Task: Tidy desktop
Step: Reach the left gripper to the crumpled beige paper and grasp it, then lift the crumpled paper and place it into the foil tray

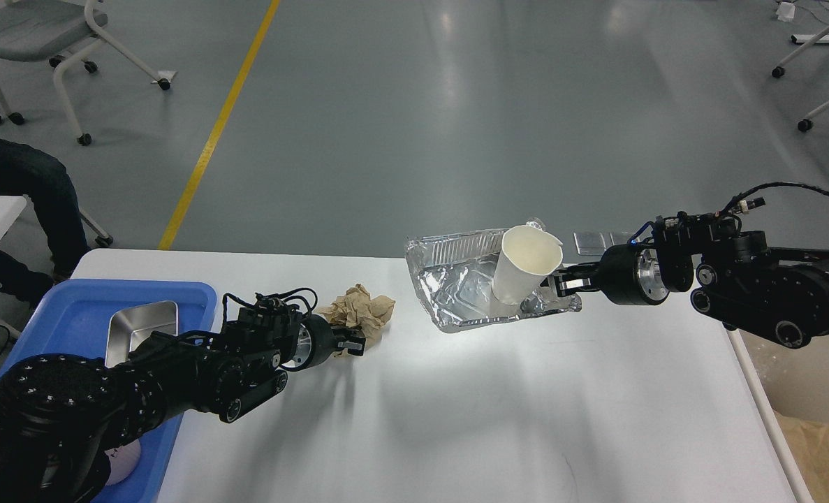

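White desktop (456, 405) under both arms. Left gripper (353, 344) at crumpled brown paper (358, 311) — grip unclear. Right gripper (562, 283) pinches foil tray (449, 279) rim — paper cup (526, 262) inside, tray lifted, tilted.

Bright, even overhead lighting. Pale streaks of lamp glare run down the glossy grey floor (456, 105). The white bench (456, 419) is near overexposed beside the crinkled foil tray (449, 279), which throws sharp highlights. Soft, diffuse arm shadows lie on the bench. Focus is sharp throughout; straight lines bow slightly toward the edges.
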